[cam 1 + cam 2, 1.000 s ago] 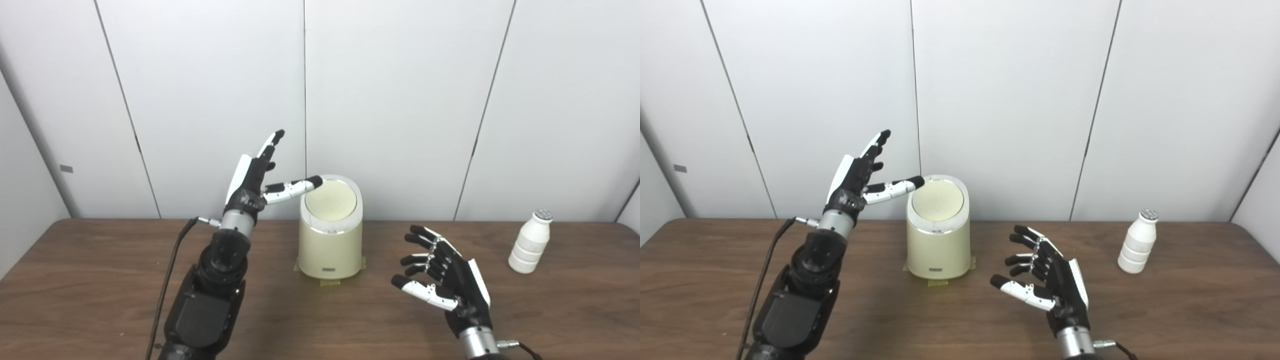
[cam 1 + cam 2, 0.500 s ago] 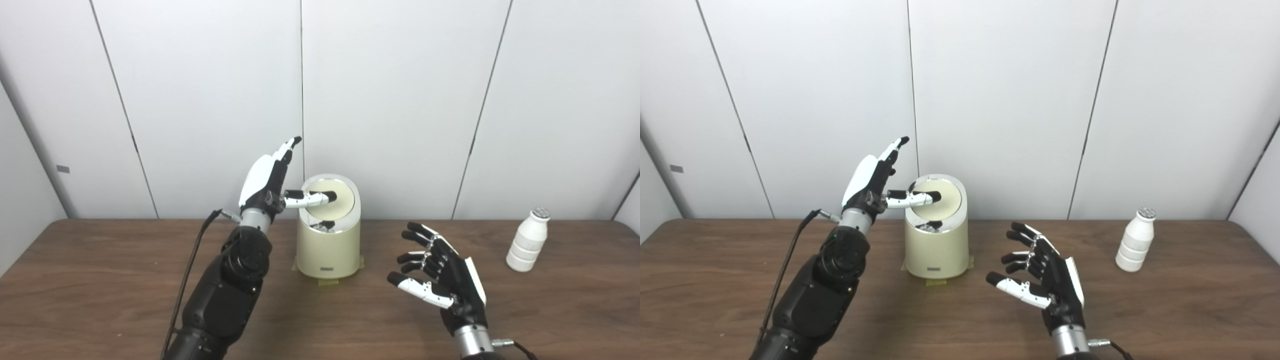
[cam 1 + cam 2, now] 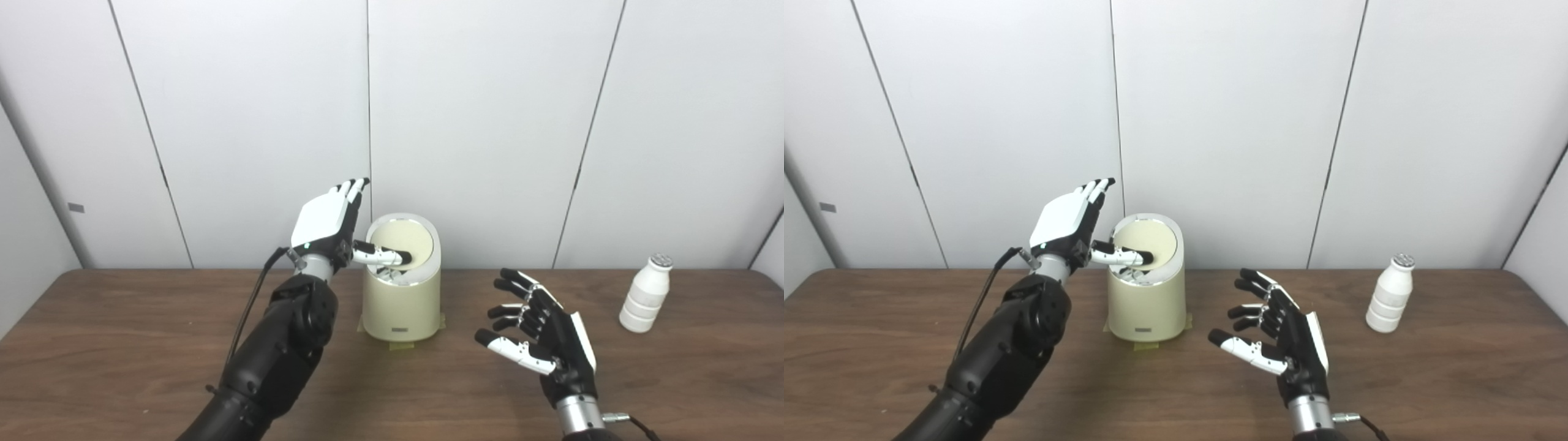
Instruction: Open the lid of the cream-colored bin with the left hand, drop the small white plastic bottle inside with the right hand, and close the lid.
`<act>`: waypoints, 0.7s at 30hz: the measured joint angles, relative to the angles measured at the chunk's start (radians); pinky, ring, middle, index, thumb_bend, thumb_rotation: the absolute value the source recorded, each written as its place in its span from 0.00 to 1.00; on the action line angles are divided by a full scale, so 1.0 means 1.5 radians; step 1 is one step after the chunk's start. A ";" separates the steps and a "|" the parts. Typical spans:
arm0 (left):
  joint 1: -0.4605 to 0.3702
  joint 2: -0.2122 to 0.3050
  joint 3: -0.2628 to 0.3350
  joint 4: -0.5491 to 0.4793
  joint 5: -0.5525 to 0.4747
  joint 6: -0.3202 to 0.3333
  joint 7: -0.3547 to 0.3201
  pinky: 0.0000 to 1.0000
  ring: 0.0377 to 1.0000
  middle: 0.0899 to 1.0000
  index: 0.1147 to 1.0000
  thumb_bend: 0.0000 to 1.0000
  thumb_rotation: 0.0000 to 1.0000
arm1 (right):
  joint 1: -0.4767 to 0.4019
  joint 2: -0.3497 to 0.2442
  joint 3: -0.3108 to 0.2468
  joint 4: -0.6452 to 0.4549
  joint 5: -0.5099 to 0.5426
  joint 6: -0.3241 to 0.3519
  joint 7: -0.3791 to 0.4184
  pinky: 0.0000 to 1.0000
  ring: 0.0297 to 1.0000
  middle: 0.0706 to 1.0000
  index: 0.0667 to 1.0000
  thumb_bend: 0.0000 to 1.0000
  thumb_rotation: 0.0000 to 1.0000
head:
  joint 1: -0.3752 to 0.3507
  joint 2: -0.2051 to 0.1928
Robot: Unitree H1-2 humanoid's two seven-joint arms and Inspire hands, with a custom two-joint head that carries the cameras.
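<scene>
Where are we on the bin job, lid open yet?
Not yet. The left hand has its thumb on the bin lid, which is still shut. The right hand is open and empty; the bottle stands untouched at right. Opening, pickup, drop and closing remain.

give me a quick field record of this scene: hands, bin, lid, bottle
left hand: open, thumb pressing the lid down
right hand: open, holds nothing, above the table
bin: upright, mid table, on tape
lid: still shut
bottle: upright, far right, untouched
</scene>
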 measured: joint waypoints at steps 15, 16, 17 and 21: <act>-0.001 0.039 -0.036 -0.083 0.082 0.012 -0.055 0.77 0.92 0.97 1.00 0.87 0.08 | -0.002 0.003 0.001 -0.011 0.000 0.009 -0.003 0.46 0.55 0.74 0.74 0.81 0.23 | 0.001 0.003; 0.016 0.031 -0.007 -0.094 0.057 -0.007 -0.039 0.73 0.90 0.96 1.00 0.84 0.09 | -0.002 0.004 0.001 -0.011 0.000 0.009 -0.003 0.46 0.55 0.74 0.74 0.81 0.22 | -0.001 0.002; 0.034 0.021 0.035 -0.110 0.019 -0.030 -0.022 0.72 0.91 0.97 1.00 0.81 0.10 | -0.002 0.004 0.001 -0.011 0.000 0.010 -0.003 0.46 0.55 0.74 0.74 0.81 0.22 | -0.001 0.002; 0.114 -0.031 0.171 -0.181 -0.176 -0.121 0.004 0.71 0.87 0.89 0.95 0.75 0.12 | -0.002 0.003 0.000 -0.011 0.000 0.010 -0.004 0.46 0.55 0.74 0.75 0.80 0.22 | 0.000 0.001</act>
